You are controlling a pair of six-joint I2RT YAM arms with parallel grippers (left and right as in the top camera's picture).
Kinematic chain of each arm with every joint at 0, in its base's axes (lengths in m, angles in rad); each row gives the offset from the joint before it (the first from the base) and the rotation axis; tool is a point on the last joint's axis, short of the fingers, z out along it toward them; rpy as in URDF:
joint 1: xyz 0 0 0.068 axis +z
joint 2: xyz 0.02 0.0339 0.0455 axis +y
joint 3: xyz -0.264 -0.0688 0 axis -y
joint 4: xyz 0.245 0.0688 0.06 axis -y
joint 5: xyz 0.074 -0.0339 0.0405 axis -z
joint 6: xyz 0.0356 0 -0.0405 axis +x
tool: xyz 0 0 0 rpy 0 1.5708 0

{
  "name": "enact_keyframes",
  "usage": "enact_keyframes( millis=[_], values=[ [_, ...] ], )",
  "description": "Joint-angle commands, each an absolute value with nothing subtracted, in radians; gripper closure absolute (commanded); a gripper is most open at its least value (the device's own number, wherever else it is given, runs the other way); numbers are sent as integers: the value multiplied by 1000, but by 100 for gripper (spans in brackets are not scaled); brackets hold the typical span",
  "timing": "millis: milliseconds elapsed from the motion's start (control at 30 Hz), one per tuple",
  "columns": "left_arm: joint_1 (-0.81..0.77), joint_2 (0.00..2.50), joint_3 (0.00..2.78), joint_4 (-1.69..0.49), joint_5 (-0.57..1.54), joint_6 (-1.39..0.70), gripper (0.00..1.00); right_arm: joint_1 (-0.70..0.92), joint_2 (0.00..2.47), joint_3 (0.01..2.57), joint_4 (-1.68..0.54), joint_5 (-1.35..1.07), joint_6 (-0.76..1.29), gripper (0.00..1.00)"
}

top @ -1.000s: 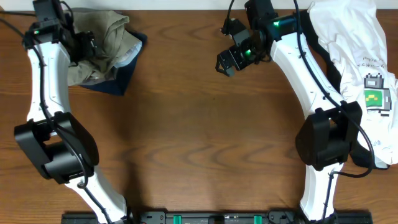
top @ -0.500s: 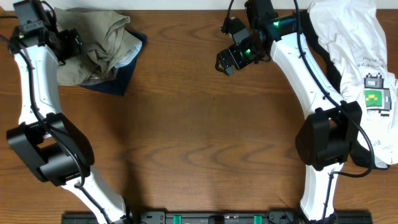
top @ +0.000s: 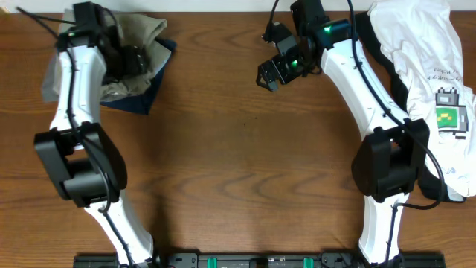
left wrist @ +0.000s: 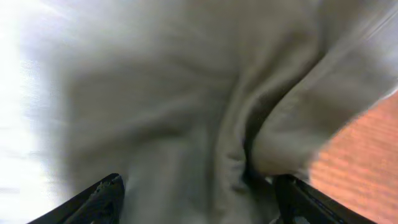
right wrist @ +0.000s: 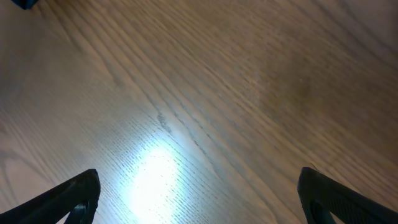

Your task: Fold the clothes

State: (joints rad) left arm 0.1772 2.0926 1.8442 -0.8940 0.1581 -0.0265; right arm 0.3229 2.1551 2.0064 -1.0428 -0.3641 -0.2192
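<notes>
The khaki shorts [top: 145, 33] lie crumpled on a navy piece [top: 137, 98] at the far left of the table [top: 238, 171]. The left gripper [left wrist: 198, 194] is above this cloth, jaws apart; I cannot tell if it grips. It should catch one edge only, not the thick bunch, then draw it toward the middle. The right gripper [right wrist: 199, 196] hangs released over bare wood.

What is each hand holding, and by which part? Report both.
Right hand: nothing, open above the table. Left hand: jaws apart above the khaki shorts; I cannot tell if it grips them, or by which part.
</notes>
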Motion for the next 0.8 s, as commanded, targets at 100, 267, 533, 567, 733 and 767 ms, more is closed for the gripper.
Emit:
enact_keyframes(
  millis=[100, 267, 533, 567, 733, 767],
  values=[
    [168, 2169, 1834, -942, 177, -6, 28, 337, 2185, 1999, -1044, -374, -233, 1],
    [165, 2167, 1836, -934, 176, -5, 28, 337, 2185, 1999, -1043, -374, -233, 1],
    [229, 2055, 1901, -921, 171, 6, 27, 337, 2185, 1999, -1043, -374, -233, 1],
    [241, 2037, 1901, -904, 168, 7, 27, 337, 2185, 1999, -1042, -374, -233, 1],
    [308, 2006, 1900, -831, 115, 7, 27, 338, 2185, 1999, -1039, -374, -233, 1],
    [318, 2012, 1900, -828, 103, 7, 27, 338, 2185, 1999, -1039, -374, -233, 1]
  ],
)
